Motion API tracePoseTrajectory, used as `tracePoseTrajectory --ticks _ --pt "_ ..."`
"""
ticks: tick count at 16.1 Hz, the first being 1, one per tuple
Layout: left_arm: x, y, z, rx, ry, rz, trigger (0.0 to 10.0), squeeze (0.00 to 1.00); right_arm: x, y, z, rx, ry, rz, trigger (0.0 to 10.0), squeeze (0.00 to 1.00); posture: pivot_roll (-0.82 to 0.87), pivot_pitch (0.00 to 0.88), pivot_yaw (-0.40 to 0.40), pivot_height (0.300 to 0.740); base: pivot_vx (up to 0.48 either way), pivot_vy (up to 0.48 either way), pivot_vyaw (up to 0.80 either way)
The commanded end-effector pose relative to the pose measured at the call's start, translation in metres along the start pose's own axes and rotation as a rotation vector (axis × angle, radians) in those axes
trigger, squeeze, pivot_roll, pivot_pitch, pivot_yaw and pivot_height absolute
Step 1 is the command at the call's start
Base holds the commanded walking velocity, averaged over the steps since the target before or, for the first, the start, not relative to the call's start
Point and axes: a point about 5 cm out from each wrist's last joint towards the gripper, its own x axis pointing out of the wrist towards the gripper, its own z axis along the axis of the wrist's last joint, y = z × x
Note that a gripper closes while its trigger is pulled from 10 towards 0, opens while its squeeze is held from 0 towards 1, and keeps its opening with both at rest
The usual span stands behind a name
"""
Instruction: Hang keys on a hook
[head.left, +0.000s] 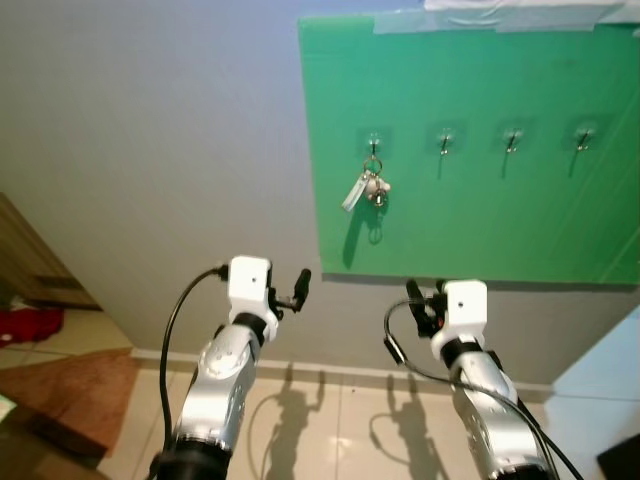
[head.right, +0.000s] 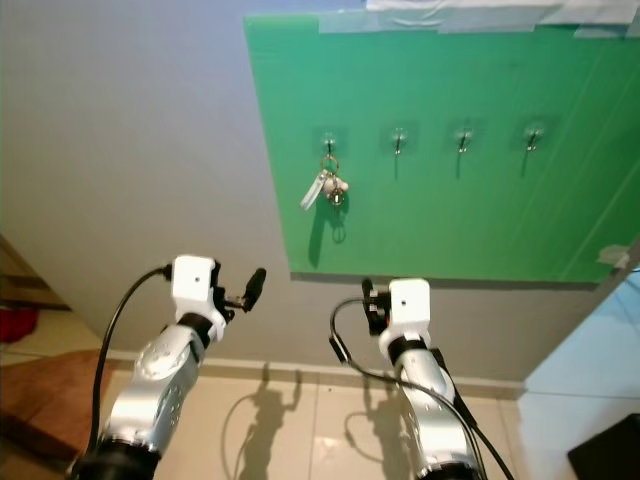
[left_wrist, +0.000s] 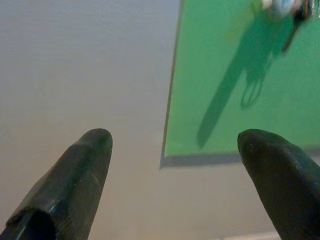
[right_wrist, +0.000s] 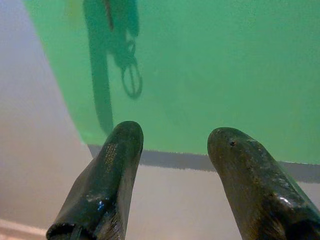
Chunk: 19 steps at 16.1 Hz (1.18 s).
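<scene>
On leftmost hook (head.left: 373, 141): keys (head.left: 367, 187) hanging (green board (head.left: 480, 215)) | left gripper (left_wrist: 175, 150), right gripper (right_wrist: 175, 150): fingers apart, empty, below board

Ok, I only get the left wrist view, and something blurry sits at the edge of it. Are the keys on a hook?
Observer: Yes, the keys hang from the leftmost hook of four on the green board.
Operator: Are the other hooks taken?
Observer: No, the other three hooks are bare.
Operator: And the right end effector?
Observer: The right end effector is below the board's lower edge, open and holding nothing.
</scene>
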Motion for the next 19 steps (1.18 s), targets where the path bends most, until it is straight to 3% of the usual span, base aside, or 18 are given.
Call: tracePoseTrajectory --ticks 1,4,5,8,9,11,14,15,17,18,19 --pt "-0.002 0.005 0.016 -0.015 -0.072 0.013 10.0 1.0 0.001 -0.006 0.005 0.039 -0.011 -0.038 10.0 0.0 -0.07 0.0 0.056 0.74 0.0 0.0 0.0" --pt "-0.009 0.006 0.03 0.038 -0.076 -0.051 10.0 1.0 -0.005 -0.016 0.005 0.026 -0.017 -0.081 10.0 0.0 -0.06 0.0 0.036 0.74 0.0 0.0 0.0" --pt "-0.015 0.011 0.032 0.009 -0.082 -0.02 10.0 1.0 -0.007 -0.019 0.005 0.033 -0.014 -0.08 10.0 0.0 -0.06 0.0 0.03 0.74 0.0 0.0 0.0" --pt "-0.034 0.022 0.011 -0.007 -0.02 0.059 10.0 1.0 -0.018 -0.02 0.001 -0.017 0.023 -0.022 10.0 0.0 -0.06 0.0 0.009 0.74 0.0 0.0 0.0" --pt "-0.037 0.015 0.009 -0.014 -0.003 0.043 10.0 1.0 -0.027 -0.017 -0.001 -0.019 0.035 0.005 10.0 0.0 -0.05 0.0 0.009 0.74 0.0 0.0 0.0" --pt "-0.037 0.009 0.008 -0.007 0.011 0.015 10.0 1.0 -0.03 -0.013 -0.003 -0.014 0.045 0.023 10.0 0.0 -0.06 0.0 0.013 0.74 0.0 0.0 0.0" --pt "-0.025 0.022 -0.001 0.018 0.091 0.047 10.0 1.0 -0.028 -0.018 -0.015 -0.002 0.096 -0.013 10.0 0.0 -0.07 0.0 0.021 0.74 0.0 0.0 0.0" --pt "-0.016 0.033 -0.016 -0.037 0.188 0.096 10.0 0.0 -0.024 -0.026 -0.03 -0.054 0.179 -0.028 10.0 0.0 -0.08 0.0 0.027 0.74 0.0 0.0 0.0" --pt "-0.01 0.041 -0.04 -0.046 0.32 0.123 10.0 0.0 -0.019 -0.036 -0.043 0.003 0.253 -0.068 10.0 0.0 -0.08 0.0 0.031 0.74 0.0 0.0 0.0" --pt "-0.015 0.054 -0.066 -0.059 0.457 0.192 10.0 0.0 -0.015 -0.037 -0.058 0.048 0.339 -0.069 10.0 0.0 -0.09 0.0 0.04 0.74 0.0 0.0 0.0" --pt "-0.019 0.058 -0.077 -0.074 0.515 0.226 10.0 0.0 -0.015 -0.035 -0.066 0.057 0.391 -0.061 10.0 0.0 -0.09 0.0 0.041 0.74 0.0 0.0 0.0"
